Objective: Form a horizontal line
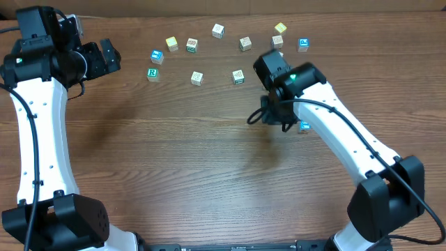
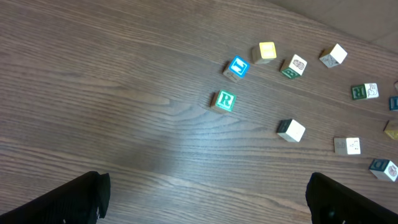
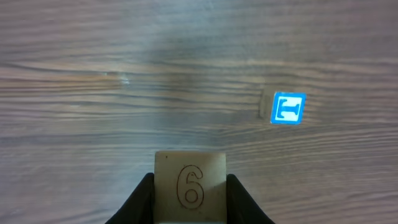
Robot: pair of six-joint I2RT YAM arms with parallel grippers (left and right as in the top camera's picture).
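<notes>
My right gripper is shut on a plain cream cube marked with a "6", held a little above the wood. A blue picture cube lies on the table ahead and to the right of it, apart from it. From overhead that blue cube sits just right of the right gripper, which hides the cream cube. The green "R" cube lies far left, also seen as the green "R" cube in the left wrist view. My left gripper stands open and empty. No horizontal line of cubes shows.
Several loose cubes lie in an arc at the back: a blue one, a yellow one, a white one, another yellow, another blue. Two more lie nearer the middle.
</notes>
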